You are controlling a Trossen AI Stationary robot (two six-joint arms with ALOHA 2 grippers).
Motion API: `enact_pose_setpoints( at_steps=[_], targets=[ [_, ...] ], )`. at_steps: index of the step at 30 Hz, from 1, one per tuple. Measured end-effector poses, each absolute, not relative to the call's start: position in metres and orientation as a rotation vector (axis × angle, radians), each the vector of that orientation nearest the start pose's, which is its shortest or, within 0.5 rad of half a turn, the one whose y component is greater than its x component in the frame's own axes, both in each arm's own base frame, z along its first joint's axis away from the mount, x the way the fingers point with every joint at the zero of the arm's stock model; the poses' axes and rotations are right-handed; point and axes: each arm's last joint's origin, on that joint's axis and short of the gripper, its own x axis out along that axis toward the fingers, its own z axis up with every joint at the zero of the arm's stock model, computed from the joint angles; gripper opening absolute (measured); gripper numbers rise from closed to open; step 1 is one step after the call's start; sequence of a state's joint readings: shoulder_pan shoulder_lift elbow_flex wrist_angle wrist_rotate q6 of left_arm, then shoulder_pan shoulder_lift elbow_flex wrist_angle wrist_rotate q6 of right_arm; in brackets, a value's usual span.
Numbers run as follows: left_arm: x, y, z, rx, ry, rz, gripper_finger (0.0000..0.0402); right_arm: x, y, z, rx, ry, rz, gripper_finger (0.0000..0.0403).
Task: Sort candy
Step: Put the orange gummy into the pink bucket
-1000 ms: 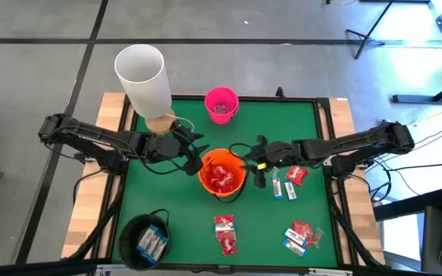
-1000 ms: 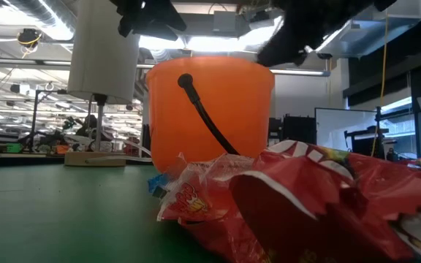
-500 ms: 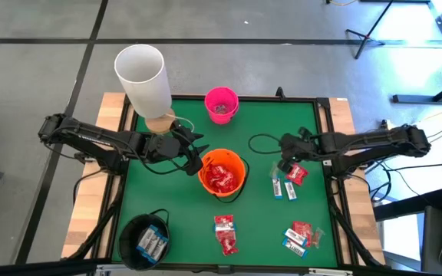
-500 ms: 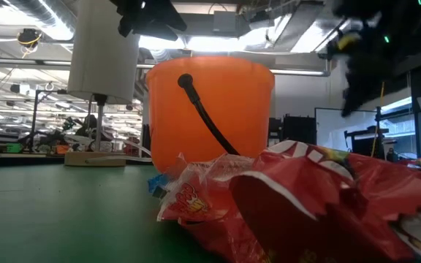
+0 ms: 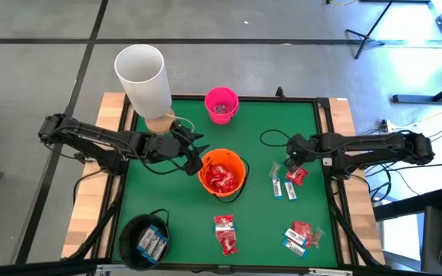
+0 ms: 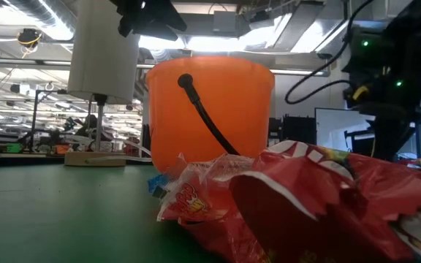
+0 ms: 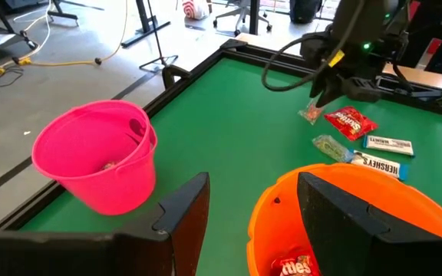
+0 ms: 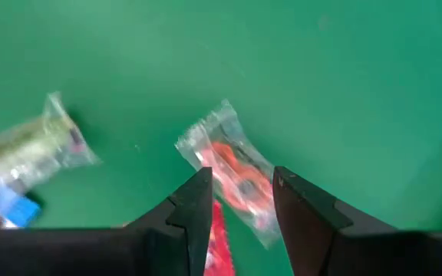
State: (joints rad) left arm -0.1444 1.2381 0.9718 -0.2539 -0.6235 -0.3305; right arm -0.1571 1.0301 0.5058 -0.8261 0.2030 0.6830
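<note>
Red packets lie in the orange bucket (image 5: 222,175) at the table's middle. To its right, a small clear-wrapped red sweet (image 8: 232,170), a red packet (image 5: 297,175) and two white-and-blue bars (image 5: 282,188) lie flat on the green mat. My right gripper (image 8: 240,176) points down over the clear-wrapped sweet. It is open, with a finger on either side of the sweet, and touches nothing. My left gripper (image 5: 196,159) hangs open over the orange bucket's left rim (image 7: 271,203), clear of it.
A pink bucket (image 5: 221,104) stands at the far middle. A tall white cylinder (image 5: 143,77) stands at the far left, and a black bucket (image 5: 146,239) holding bars at the near left. More candy lies near the front edge (image 5: 225,234) and at the near right (image 5: 301,236).
My right gripper has left the space over the orange bucket and gone toward the table's right edge and down. It has tipped from nearly level to pointing down, and now stands over the sweets right of the bucket. The candy and buckets have not moved.
</note>
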Motion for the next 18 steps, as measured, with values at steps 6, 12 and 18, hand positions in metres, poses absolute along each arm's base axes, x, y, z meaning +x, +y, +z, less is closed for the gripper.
enact_pose_setpoints(
  at_steps=[6, 12, 18],
  targets=[
    [0.265, -0.021, 0.301, -0.121, 0.403, 0.541, 0.0188, 0.147, -0.032, 0.153, 0.571, 1.193, -0.753, 0.0134],
    [0.265, -0.022, 0.301, -0.121, 0.402, 0.541, 0.0188, 0.149, -0.032, 0.141, 0.571, 1.259, -0.782, 0.0134],
    [0.265, -0.022, 0.301, -0.121, 0.402, 0.541, 0.0188, 0.154, -0.033, 0.137, 0.561, 1.255, -0.775, 0.0132]
  ],
)
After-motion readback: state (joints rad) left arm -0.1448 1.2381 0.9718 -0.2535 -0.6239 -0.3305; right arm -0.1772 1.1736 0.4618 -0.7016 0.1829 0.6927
